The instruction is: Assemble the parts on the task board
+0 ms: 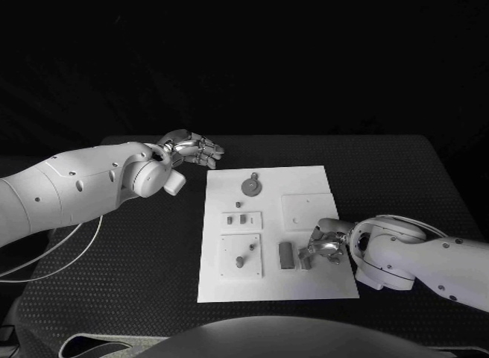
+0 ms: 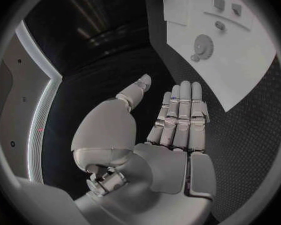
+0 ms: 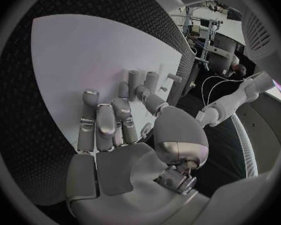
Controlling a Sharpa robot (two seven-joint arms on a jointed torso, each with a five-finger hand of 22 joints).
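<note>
Two hands of mine are over the black table (image 1: 137,253), one at each side of the white task board (image 1: 309,179), which lies in the middle of the table with its long edges running from the near edge toward the far edge.

My left hand (image 1: 191,151) hovers just off the board's far left corner, over bare table. Its fingers (image 2: 181,112) are stretched out straight, side by side, with the thumb apart from them, and they hold nothing.

My right hand (image 1: 325,246) is over the board's near right part. Its fingers (image 3: 106,120) are curled down toward the white surface, and a small grey part (image 1: 307,252) sits right at my fingertips; I cannot tell whether I am pinching it or only touching it. Just beside it, toward the board's middle, a dark cylinder lies on the board.

Further parts sit on the board: a round gear with a small handle (image 1: 251,184) near the far edge, a small peg (image 1: 239,204) just below it, two little blocks (image 1: 240,219) on a raised square along the left edge, and another peg (image 1: 240,261) on the near left square. A plain raised square (image 1: 307,209) lies toward the right edge.
</note>
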